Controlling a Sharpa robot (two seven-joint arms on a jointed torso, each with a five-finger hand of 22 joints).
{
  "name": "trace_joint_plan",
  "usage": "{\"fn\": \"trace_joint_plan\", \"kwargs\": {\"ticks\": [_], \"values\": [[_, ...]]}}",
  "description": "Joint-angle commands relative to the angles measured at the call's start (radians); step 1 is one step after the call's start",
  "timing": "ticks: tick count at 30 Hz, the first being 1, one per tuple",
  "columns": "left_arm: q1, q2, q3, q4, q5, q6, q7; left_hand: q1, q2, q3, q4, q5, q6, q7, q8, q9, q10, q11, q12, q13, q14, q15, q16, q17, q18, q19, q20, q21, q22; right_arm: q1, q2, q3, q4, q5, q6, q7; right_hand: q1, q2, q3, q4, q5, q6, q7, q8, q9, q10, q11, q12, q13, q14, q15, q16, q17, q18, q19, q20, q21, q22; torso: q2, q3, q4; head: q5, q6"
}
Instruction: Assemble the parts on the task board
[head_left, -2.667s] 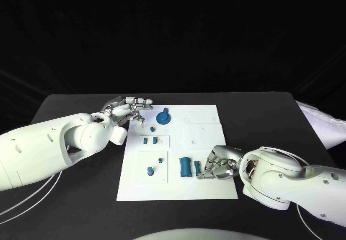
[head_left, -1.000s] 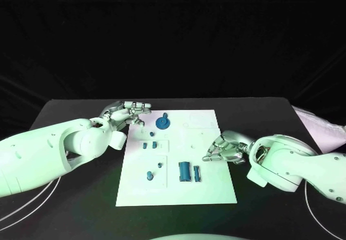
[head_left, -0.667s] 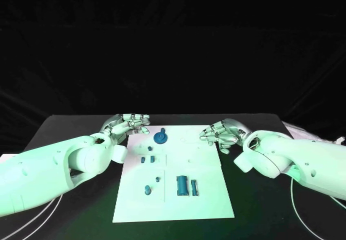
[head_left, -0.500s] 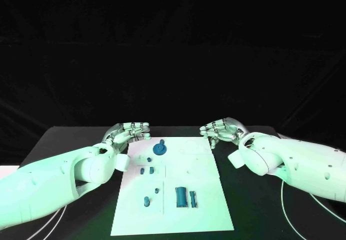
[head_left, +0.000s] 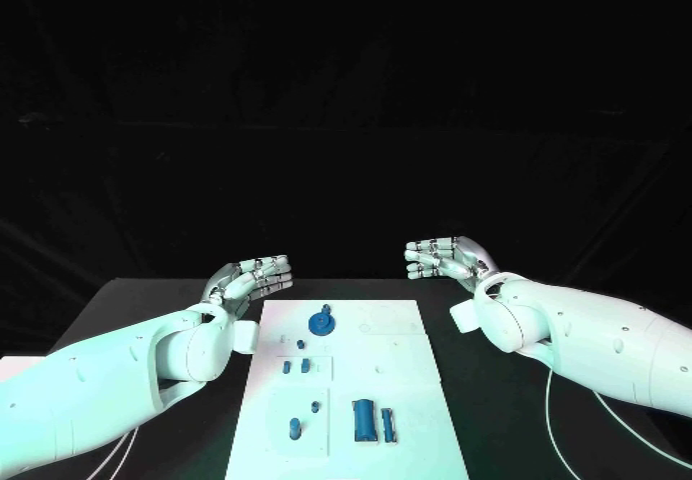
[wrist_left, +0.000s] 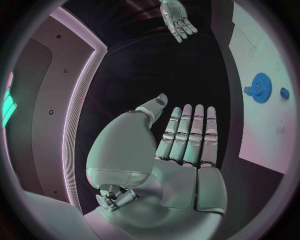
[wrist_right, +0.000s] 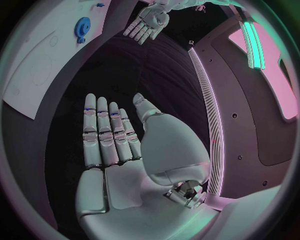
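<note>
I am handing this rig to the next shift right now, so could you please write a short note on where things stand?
Left hand: flat, fingers straight, holds nothing, raised beyond the far left corner of the task board.
Right hand: also flat and holding nothing, raised beyond the far right corner.
Parts: blue gear at the board's far end, small blue pieces mid-left, two long blue pieces side by side near the front.
Done: nothing I can confirm; whether any piece is seated cannot be told.
Left: pick up the pieces that look loose and fit them.

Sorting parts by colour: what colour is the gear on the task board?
Blue. The gear shows best in the left wrist view.
</note>
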Motion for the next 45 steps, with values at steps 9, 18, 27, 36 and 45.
{"fn": "trace_joint_plan", "kwargs": {"ticks": [9, 18, 27, 36, 45], "values": [[-0.035, -0.009, 0.009, 0.102, -0.03, -0.165, 0.036, -0.615, 0.057, -0.186, 0.017, -0.046, -0.446, -0.089, -0.075, -0.046, -0.458, -0.079, -0.141, -0.043, -0.428, -0.14, -0.134, -0.074, -0.082, -0.353, -0.126, -0.054, -0.187, -0.059, -0.029, 0.02, 0.151, 0.112, -0.173, 0.062, -0.635, -0.03, -0.131, 0.041, -0.127, -0.455, -0.088, -0.044, -0.129, -0.512, -0.125, -0.046, -0.11, -0.515, -0.089, -0.115, -0.116, -0.079, -0.476, -0.09, -0.122, -0.08, -0.064, 0.0405, 0.0078, 0.022, -0.031], [-0.08, -0.023, 0.023, 0.235, -0.069, -0.39, 0.085, -0.804, 0.057, -0.243, 0.017, -0.046, -0.583, -0.173, -0.075, -0.046, -0.599, -0.154, -0.141, -0.043, -0.559, -0.14, -0.134, -0.145, -0.103, -0.462, -0.164, -0.054, -0.245, -0.136, -0.065, 0.046, 0.347, 0.264, -0.391, 0.151, -0.828, -0.03, -0.131, 0.041, -0.127, -0.593, -0.172, -0.044, -0.129, -0.668, -0.125, -0.046, -0.11, -0.672, -0.089, -0.115, -0.151, -0.171, -0.62, -0.177, -0.16, -0.157, -0.074, 0.0465, 0.009, 0.026, -0.035], [-0.09, -0.026, 0.026, 0.263, -0.077, -0.437, 0.095, -0.93, 0.057, -0.282, 0.017, -0.046, -0.674, -0.173, -0.075, -0.046, -0.693, -0.154, -0.141, -0.043, -0.647, -0.14, -0.134, -0.145, -0.18, -0.534, -0.246, -0.054, -0.283, -0.151, -0.072, 0.051, 0.384, 0.292, -0.432, 0.168, -0.959, -0.03, -0.131, 0.041, -0.127, -0.686, -0.172, -0.044, -0.129, -0.774, -0.125, -0.046, -0.11, -0.778, -0.089, -0.115, -0.226, -0.171, -0.718, -0.177, -0.24, -0.157, -0.074, 0.0465, 0.009, 0.026, -0.035], [-0.09, -0.026, 0.026, 0.263, -0.077, -0.437, 0.095, -1.015, 0.057, -0.366, 0.017, -0.046, -0.737, -0.173, -0.075, -0.046, -0.757, -0.154, -0.141, -0.043, -0.707, -0.14, -0.134, -0.145, -0.18, -0.581, -0.246, -0.054, -0.368, -0.151, -0.072, 0.051, 0.384, 0.292, -0.432, 0.168, -1.046, -0.03, -0.131, 0.041, -0.127, -0.749, -0.172, -0.044, -0.129, -0.845, -0.125, -0.046, -0.11, -0.849, -0.089, -0.115, -0.226, -0.171, -0.784, -0.177, -0.24, -0.157, -0.074, 0.0465, 0.009, 0.026, -0.035], [-0.09, -0.026, 0.026, 0.263, -0.077, -0.437, 0.095, -1.074, 0.057, -0.366, 0.017, -0.046, -0.778, -0.173, -0.075, -0.046, -0.801, -0.154, -0.141, -0.043, -0.747, -0.14, -0.134, -0.145, -0.18, -0.615, -0.246, -0.054, -0.368, -0.151, -0.072, 0.051, 0.384, 0.292, -0.432, 0.168, -1.106, -0.03, -0.131, 0.041, -0.127, -0.792, -0.172, -0.044, -0.129, -0.893, -0.125, -0.046, -0.11, -0.898, -0.089, -0.115, -0.226, -0.171, -0.829, -0.177, -0.24, -0.157, -0.074, 0.0465, 0.009, 0.026, -0.035]]}}
